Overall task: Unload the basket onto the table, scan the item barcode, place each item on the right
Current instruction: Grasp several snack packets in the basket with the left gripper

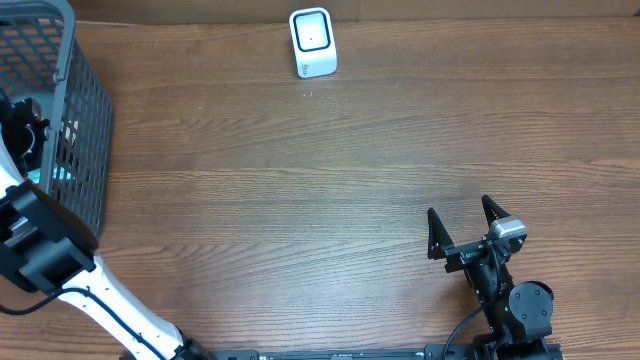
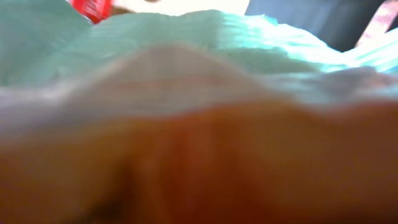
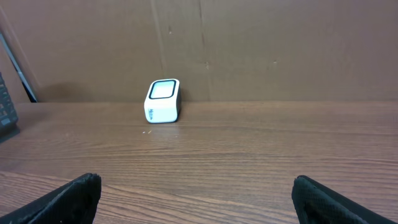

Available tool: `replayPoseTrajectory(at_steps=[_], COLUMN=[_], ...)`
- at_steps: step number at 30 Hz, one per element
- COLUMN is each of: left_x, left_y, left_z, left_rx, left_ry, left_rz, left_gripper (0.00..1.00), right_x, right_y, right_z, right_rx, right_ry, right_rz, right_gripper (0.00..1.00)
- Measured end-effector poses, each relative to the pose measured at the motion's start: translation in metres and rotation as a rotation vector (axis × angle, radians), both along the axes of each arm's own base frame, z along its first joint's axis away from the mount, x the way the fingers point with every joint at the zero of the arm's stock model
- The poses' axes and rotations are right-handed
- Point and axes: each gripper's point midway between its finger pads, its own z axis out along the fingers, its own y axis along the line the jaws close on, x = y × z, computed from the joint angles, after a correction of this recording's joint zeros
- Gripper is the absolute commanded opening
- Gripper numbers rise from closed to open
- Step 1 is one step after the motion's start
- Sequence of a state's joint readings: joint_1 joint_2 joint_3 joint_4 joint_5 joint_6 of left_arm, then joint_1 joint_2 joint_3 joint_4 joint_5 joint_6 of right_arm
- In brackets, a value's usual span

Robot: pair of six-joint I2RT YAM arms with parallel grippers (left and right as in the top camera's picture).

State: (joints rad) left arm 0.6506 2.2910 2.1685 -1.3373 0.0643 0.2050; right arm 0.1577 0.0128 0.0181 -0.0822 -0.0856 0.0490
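My left arm (image 1: 25, 130) reaches down into the grey mesh basket (image 1: 88, 95) at the table's left edge, and its fingers are hidden there. The left wrist view is filled by a blurred item (image 2: 199, 81) pressed close to the lens, pale teal and white above, orange-brown below. No barcode shows on it. The white barcode scanner (image 1: 313, 42) stands at the back middle of the table, also seen in the right wrist view as a scanner (image 3: 163, 101) against the wall. My right gripper (image 1: 465, 228) rests open near the front right, nothing between its fingers (image 3: 74, 199).
A red object (image 2: 90, 7) and something dark (image 2: 323, 18) lie behind the item in the basket. A brown cardboard wall (image 3: 249, 43) stands behind the scanner. Wood-grain tabletop (image 1: 300, 200) spans between basket and right arm.
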Motion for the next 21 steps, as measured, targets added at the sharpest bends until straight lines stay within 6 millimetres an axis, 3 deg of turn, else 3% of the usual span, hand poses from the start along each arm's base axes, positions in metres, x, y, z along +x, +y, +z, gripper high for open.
replayPoseTrajectory(at_steps=[2, 4, 11, 13, 17, 21], left_x=[0.002, 0.004, -0.001, -0.01, -0.026, -0.037], left_y=[0.002, 0.003, -0.002, -0.01, -0.039, -0.07], left_z=[0.013, 0.038, 0.172, 0.211, 0.268, 0.297], left_rx=[0.019, 0.055, 0.23, 0.266, 0.26, 0.203], left_ry=[-0.027, -0.08, -0.369, -0.457, -0.611, -0.704], left_rz=[0.015, 0.031, 0.108, 0.126, 0.123, 0.101], left_gripper=[0.47, 0.47, 0.46, 0.46, 0.43, 0.43], right_x=[0.0, 0.0, 0.0, 0.0, 0.0, 0.0], right_y=[0.0, 0.0, 0.0, 0.0, 0.0, 0.0], right_z=[0.0, 0.0, 0.0, 0.0, 0.0, 0.0], right_rx=[0.0, 0.0, 0.0, 0.0, 0.0, 0.0], right_ry=[-0.001, 0.0, 0.0, 0.0, 0.0, 0.0], right_rz=[0.0, 0.0, 0.0, 0.0, 0.0, 0.0], right_gripper=[1.0, 1.0, 1.0, 1.0, 1.0, 1.0])
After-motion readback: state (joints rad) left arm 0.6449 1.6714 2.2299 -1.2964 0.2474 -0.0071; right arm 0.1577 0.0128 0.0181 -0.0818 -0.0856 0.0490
